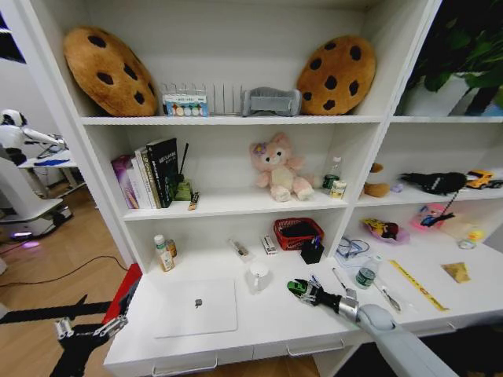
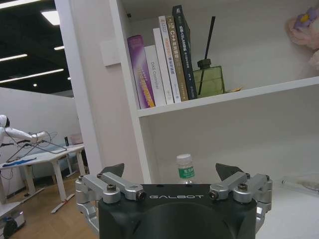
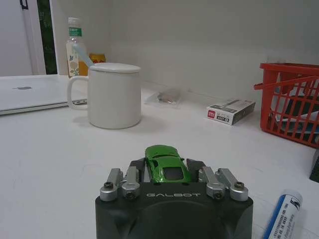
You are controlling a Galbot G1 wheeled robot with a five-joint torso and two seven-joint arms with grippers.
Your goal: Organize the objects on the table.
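1. one green toy car (image 3: 166, 163) sits between the right gripper's closing fingers on the white desk (image 1: 275, 314), its length pointing away from the wrist toward one white mug (image 3: 112, 95).
2. one silver laptop (image 1: 196, 306) lies flat on the desk's left part.
3. left gripper (image 2: 172, 174) — fingers spread, holding nothing — hangs off the desk's left end.

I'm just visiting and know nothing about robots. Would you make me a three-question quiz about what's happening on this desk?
1. True or false: the right hand is shut on the tiny green toy car.
2. What stands between the thin silver laptop and the right hand? A) white lidded mug B) red basket C) book
3. Fill in: the left hand hangs off the long white desk's left end with fingers ____.

Key: 1 false; 2 A; 3 open.
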